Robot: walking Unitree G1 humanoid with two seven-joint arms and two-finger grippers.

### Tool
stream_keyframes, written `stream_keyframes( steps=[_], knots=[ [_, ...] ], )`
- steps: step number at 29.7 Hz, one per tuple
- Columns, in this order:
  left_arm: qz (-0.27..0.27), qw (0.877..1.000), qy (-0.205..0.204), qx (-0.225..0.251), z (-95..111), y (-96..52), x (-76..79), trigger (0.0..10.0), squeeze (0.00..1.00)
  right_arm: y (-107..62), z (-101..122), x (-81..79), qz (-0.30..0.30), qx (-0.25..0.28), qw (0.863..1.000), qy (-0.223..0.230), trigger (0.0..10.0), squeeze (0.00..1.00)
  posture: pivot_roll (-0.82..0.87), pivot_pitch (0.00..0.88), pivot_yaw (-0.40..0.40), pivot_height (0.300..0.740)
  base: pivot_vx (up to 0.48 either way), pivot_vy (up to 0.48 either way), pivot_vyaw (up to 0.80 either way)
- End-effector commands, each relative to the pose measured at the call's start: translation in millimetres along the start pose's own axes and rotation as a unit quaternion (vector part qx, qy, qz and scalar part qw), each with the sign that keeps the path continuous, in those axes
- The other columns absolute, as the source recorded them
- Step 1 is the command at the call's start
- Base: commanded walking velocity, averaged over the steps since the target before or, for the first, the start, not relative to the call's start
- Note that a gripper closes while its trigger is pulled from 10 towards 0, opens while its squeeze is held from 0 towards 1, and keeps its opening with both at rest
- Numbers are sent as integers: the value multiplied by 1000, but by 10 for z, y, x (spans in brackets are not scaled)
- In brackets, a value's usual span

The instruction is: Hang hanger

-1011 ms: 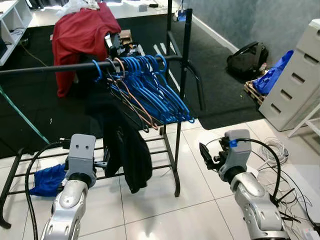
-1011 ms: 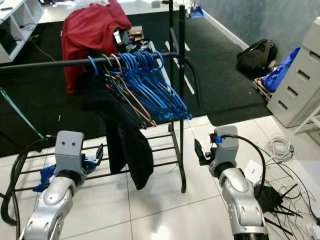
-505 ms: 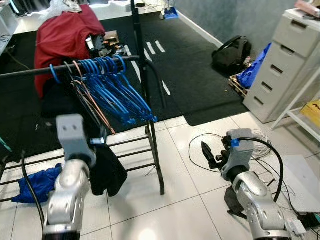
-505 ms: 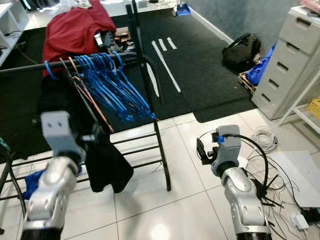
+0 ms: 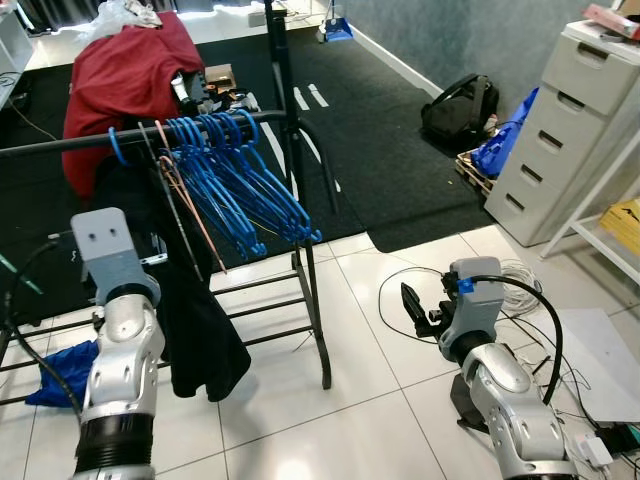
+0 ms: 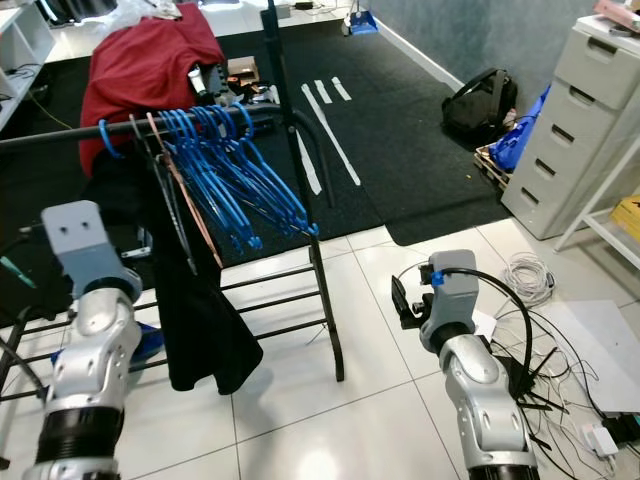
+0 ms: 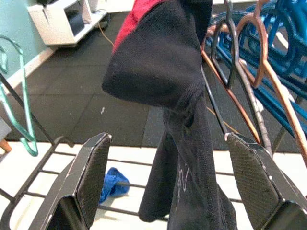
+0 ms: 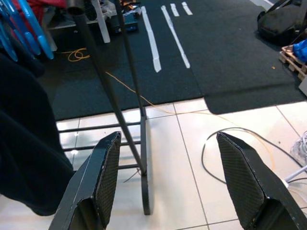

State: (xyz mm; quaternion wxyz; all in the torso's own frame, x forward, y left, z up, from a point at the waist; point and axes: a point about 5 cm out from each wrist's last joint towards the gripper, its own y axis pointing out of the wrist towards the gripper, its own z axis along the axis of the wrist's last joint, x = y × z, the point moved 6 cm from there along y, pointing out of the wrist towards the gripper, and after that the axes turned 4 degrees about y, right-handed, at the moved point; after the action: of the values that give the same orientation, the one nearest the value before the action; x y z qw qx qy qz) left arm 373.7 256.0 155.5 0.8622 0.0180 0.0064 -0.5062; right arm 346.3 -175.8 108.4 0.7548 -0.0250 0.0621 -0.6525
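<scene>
Two arms are raised before a black metal clothes rail [image 5: 60,146], which serves as the reference point throughout.

Hanging from the rail beside the hangers is a black garment [image 5: 195,310], reaching down past the lower bars of the stand. Behind the rail lies a red cloth heap [image 5: 120,70]. Well off to the right-hand side of the rail stands a white drawer cabinet [image 5: 575,130], with a black bag [image 5: 460,105] near it on the dark carpet. On the floor below the rail's left end is a crumpled blue cloth [image 5: 55,360].

A bunch of blue plastic hangers [image 5: 235,175] is hooked on the rail near its right-hand upright, with a copper-coloured hanger [image 7: 266,72] and dark wire hangers among them, next to the garment.

The left gripper [image 7: 170,182] is close in front of the rail, facing the garment, its fingers spread wide with nothing between them. The right gripper [image 8: 168,187] is low and to the right of the rail's upright, fingers likewise parted and empty.

Judgement: neither claw holds a hanger, so the task stands at the reaching stage or already done; which, I cannot tell. If undone, a loose hanger must first be located and grasped, then its hook lifted over the rail.
</scene>
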Motion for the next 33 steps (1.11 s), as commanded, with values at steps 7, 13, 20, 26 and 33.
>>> stream_keyframes(
  steps=[7,13,20,26,33],
  knots=[
    [-33,999,-3,-19,-83,3,303,10000,0,-31,-63,-24,0,-5,1000,0,10000,0,-117,95,75,740,0,0,0],
    [-63,997,42,0,-42,42,642,10000,0,-48,-56,-34,-4,-2,1000,1,10000,0,-132,104,86,740,0,0,0],
    [-35,999,-7,-19,-61,202,531,10000,0,-61,-46,-35,-7,-1,1000,1,10000,0,-144,115,90,740,0,0,0],
    [-26,997,-74,0,155,339,409,10000,0,-72,-39,-33,-8,0,1000,1,10000,0,-144,120,89,740,0,0,0],
    [-21,996,-83,12,235,370,365,10000,0,-73,-37,-32,-8,0,1000,1,10000,0,-144,122,89,740,0,0,0]
  ],
)
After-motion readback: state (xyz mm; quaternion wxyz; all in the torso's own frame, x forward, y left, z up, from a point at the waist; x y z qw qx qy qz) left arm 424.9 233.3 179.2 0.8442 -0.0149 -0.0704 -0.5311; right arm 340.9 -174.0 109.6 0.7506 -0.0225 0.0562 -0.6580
